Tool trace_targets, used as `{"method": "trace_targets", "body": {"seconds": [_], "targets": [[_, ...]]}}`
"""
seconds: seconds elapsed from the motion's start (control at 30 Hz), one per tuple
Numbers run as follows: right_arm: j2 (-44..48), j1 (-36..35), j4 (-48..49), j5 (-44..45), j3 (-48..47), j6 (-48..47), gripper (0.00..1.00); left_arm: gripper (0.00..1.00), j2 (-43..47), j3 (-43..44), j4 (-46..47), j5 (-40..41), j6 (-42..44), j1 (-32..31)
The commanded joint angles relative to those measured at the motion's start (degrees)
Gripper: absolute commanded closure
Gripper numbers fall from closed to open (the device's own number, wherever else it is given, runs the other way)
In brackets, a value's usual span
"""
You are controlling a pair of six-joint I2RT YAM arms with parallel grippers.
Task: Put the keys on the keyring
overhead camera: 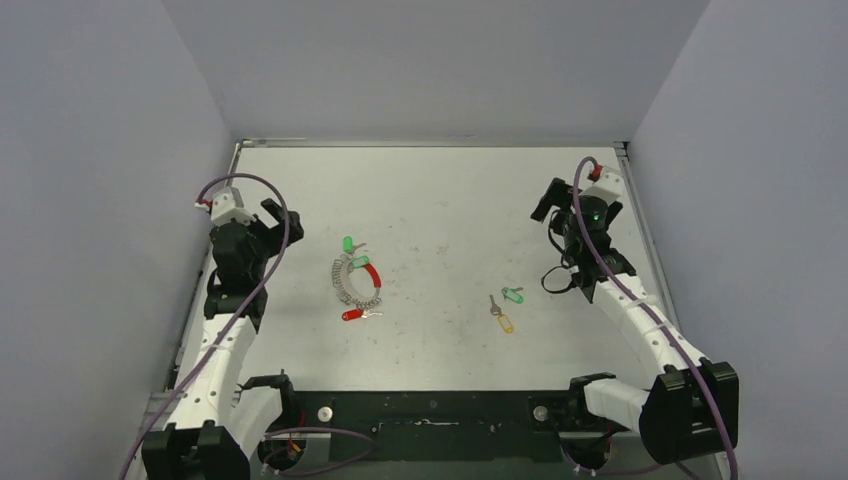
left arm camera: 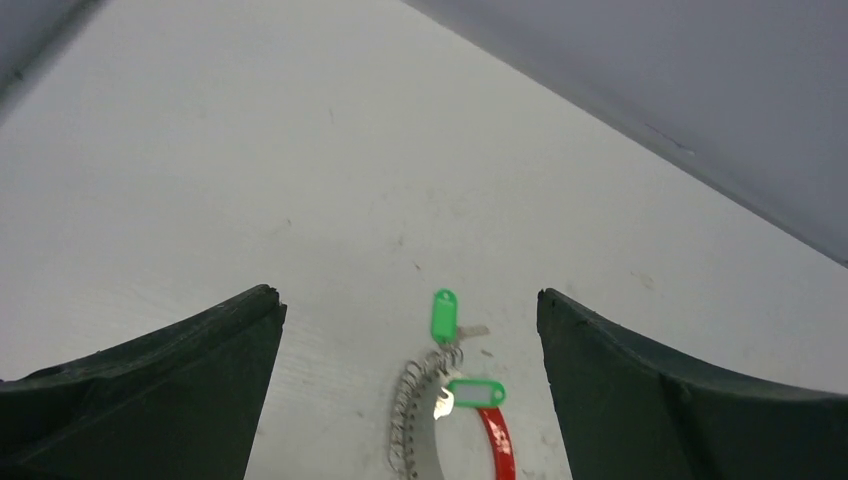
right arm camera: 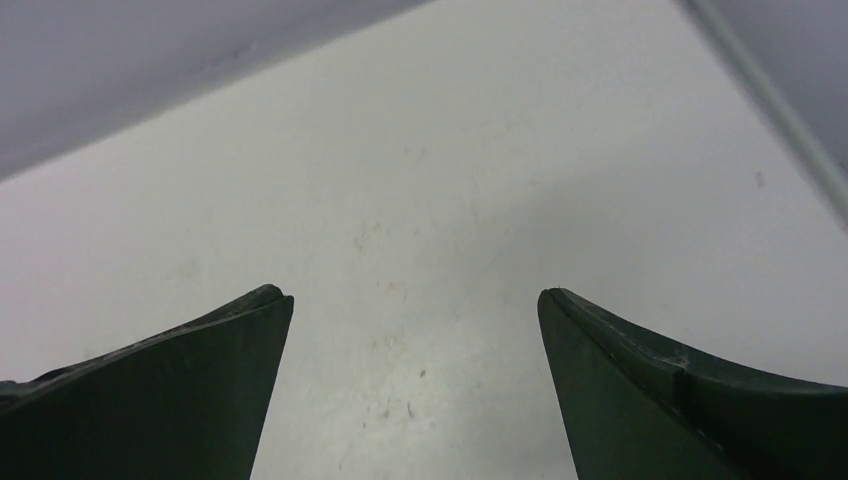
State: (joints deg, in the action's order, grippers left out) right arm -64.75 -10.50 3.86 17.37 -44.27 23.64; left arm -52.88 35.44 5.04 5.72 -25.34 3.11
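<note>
The keyring point(overhead camera: 350, 284) lies left of the table's centre, a silvery coil with a red curved segment point(overhead camera: 373, 273). Two green keys point(overhead camera: 348, 244) point(overhead camera: 360, 261) sit at its far end and a red key point(overhead camera: 352, 314) at its near end. A loose green key point(overhead camera: 514, 294) and a yellow key point(overhead camera: 505, 323) lie right of centre. My left gripper point(overhead camera: 283, 222) is open and empty, left of the ring. In the left wrist view the open gripper point(left arm camera: 410, 295) frames the green keys point(left arm camera: 444, 313) point(left arm camera: 476, 392) and the coil point(left arm camera: 405, 420). My right gripper point(overhead camera: 545, 205) point(right arm camera: 415, 293) is open and empty over bare table.
Grey walls close in the table point(overhead camera: 440, 190) on three sides, with a raised rim point(overhead camera: 640, 220) along the right edge. A black base plate point(overhead camera: 430, 410) runs along the near edge between the arm bases. Purple cables loop over both arms.
</note>
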Motion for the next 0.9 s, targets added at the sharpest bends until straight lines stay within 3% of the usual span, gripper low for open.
{"method": "trace_targets", "body": {"seconds": [0.0,0.1,0.17,0.43,0.87], "targets": [[-2.3,-0.4,-13.2,-16.6,1.3,3.4,0.00,0.03,-0.7,0.7,-14.3,-17.2,-11.1,0.0],[-1.1,-0.6,-14.8,-22.2,2.9,3.2,0.00,0.03,-3.6,1.0,-14.7,-25.0,-14.0,-1.8],[0.3,-0.8,-16.1,-23.3,4.0,2.7,0.00,0.05,-6.1,1.5,-15.2,-26.6,-14.2,-6.3],[4.4,-0.4,-20.1,-25.5,6.8,6.0,0.00,0.07,-16.9,9.9,-28.7,-7.3,-8.9,-26.1],[4.0,-0.1,-20.4,-29.8,10.1,6.9,0.00,0.07,-35.2,16.2,-25.2,-3.8,-4.8,-31.5]]}}
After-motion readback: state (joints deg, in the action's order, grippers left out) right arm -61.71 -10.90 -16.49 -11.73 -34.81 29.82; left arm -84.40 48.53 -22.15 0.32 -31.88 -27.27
